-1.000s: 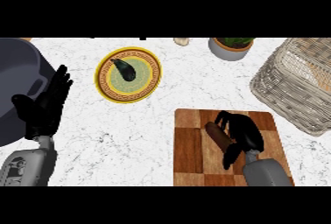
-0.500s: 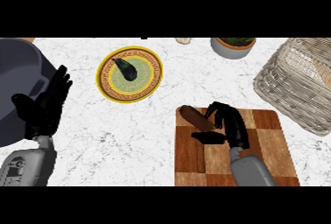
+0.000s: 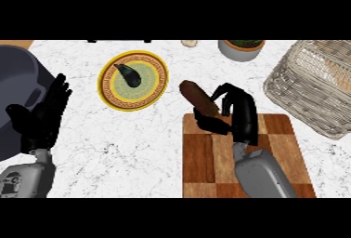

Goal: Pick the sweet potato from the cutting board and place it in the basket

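A brown sweet potato (image 3: 198, 98) is held up above the far left corner of the checkered wooden cutting board (image 3: 205, 162), sticking out up and left from my right hand (image 3: 231, 115). That hand is shut on it, fingers and thumb curled round its lower end. The wicker basket (image 3: 312, 83) stands at the right edge, to the right of the hand and apart from it. My left hand (image 3: 42, 116) rests open at the left edge, fingers up.
A yellow plate (image 3: 133, 80) carrying a dark vegetable lies left of the sweet potato. A grey pot with a plant (image 3: 241, 48) stands at the back. A big dark grey pan (image 3: 17, 93) fills the left edge behind my left hand.
My right hand has lifted the sweet potato off the cutting board and carried it up and to the left, past the board's far edge. The left hand has stayed still.
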Controlling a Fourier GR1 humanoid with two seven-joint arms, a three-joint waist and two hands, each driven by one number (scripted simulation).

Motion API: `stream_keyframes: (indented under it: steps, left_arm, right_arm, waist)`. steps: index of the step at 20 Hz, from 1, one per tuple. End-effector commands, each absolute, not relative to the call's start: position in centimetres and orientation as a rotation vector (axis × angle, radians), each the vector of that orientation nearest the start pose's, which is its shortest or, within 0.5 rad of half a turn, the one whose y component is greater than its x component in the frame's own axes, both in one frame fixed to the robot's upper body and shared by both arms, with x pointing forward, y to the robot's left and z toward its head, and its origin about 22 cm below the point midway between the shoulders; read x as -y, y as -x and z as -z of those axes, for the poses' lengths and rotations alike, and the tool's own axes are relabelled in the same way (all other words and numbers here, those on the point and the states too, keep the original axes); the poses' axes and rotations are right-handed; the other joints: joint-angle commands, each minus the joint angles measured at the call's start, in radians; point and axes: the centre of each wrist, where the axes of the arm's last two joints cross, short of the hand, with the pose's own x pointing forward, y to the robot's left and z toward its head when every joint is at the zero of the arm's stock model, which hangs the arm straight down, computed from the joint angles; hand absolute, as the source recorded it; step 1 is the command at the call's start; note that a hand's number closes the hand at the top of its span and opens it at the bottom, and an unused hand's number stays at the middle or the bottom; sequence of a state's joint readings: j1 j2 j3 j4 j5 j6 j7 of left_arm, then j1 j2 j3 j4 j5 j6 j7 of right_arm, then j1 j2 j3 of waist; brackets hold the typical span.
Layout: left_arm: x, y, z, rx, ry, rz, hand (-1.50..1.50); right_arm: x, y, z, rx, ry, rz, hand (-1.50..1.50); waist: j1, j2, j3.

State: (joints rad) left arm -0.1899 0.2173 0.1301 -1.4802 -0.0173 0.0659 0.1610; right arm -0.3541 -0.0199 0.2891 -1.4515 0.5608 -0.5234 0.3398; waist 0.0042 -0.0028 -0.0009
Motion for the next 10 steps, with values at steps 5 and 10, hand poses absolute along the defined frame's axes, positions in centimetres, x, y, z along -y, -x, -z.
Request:
stream_keyframes:
  steps: [5, 10]
  left_arm:
    - [-29.1, -28.5, -5.0, 1.526, -0.274, 0.031, 0.0]
    - [-29.0, -29.8, -4.7, 1.516, -0.263, 0.023, 0.0]
  right_arm:
    - [13.7, -33.6, -12.7, 1.663, 0.684, -0.054, 1.5]
    - [15.7, -35.5, -18.3, 1.671, 0.718, 0.058, 1.5]
  waist:
    - [0.001, 0.003, 0.001]
    - [-0.004, 0.004, 0.0]
